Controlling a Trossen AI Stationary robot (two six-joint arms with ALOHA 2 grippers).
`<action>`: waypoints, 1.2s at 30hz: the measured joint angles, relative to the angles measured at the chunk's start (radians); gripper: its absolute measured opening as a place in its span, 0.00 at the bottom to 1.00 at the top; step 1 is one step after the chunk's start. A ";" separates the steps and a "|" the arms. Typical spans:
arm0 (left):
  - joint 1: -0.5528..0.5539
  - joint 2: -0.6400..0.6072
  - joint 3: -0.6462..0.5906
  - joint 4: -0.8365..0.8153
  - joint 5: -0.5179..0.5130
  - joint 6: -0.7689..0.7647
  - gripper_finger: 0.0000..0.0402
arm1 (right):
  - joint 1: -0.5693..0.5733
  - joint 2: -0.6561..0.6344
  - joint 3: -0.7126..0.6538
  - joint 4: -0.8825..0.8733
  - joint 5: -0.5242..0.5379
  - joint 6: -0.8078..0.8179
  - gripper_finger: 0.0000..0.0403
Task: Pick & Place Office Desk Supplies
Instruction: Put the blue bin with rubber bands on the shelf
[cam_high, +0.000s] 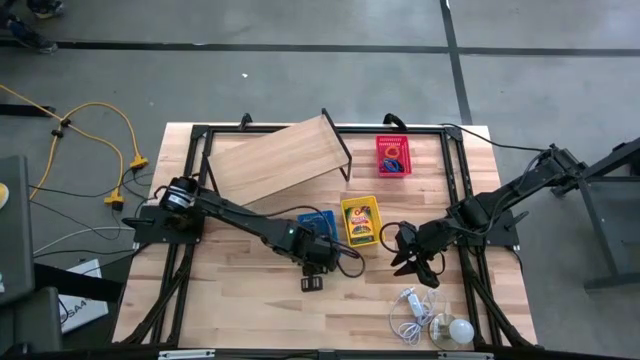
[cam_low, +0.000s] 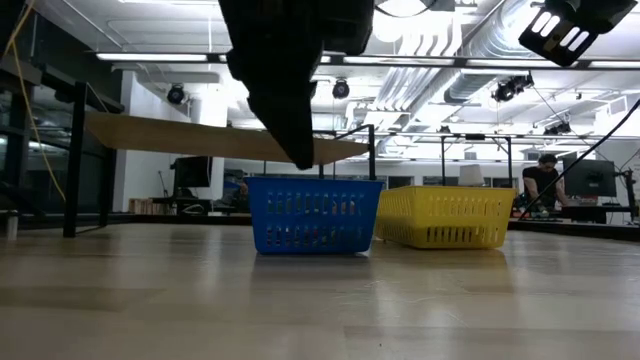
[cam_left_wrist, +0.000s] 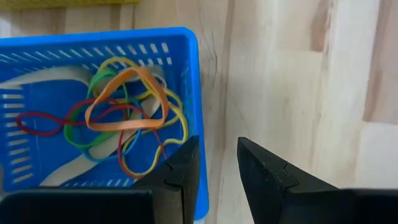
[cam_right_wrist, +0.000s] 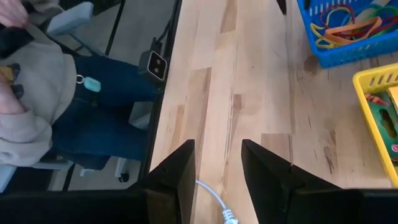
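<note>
A blue basket (cam_left_wrist: 186, 74) holds several coloured rubber bands (cam_left_wrist: 124, 112) and stands on the table beside a yellow basket (cam_high: 360, 222) with a crayon box inside. A red basket (cam_high: 393, 155) sits at the far side. My left gripper (cam_left_wrist: 217, 171) hangs open just above the blue basket's near rim (cam_low: 315, 182), pointing steeply down. One finger is over the inside and one over the bare table, with nothing between them. My right gripper (cam_right_wrist: 217, 168) waits open above the table to the right of the yellow basket, also with nothing between its fingers.
A tilted wooden board (cam_high: 275, 160) on black legs stands at the far left. A white bulb (cam_high: 460, 328) with its cord (cam_right_wrist: 211, 196) lies near the front right. A person (cam_right_wrist: 50, 93) sits beyond the table's edge.
</note>
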 joint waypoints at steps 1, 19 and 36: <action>0.000 0.007 0.000 0.009 -0.008 -0.002 0.26 | 0.000 0.000 0.000 0.004 0.000 0.000 0.30; -0.001 0.082 0.001 0.020 -0.018 -0.021 0.26 | 0.000 0.000 0.000 0.024 0.000 0.000 0.30; 0.000 0.105 -0.001 -0.009 -0.012 -0.039 0.16 | 0.000 0.000 0.000 0.031 0.000 0.000 0.30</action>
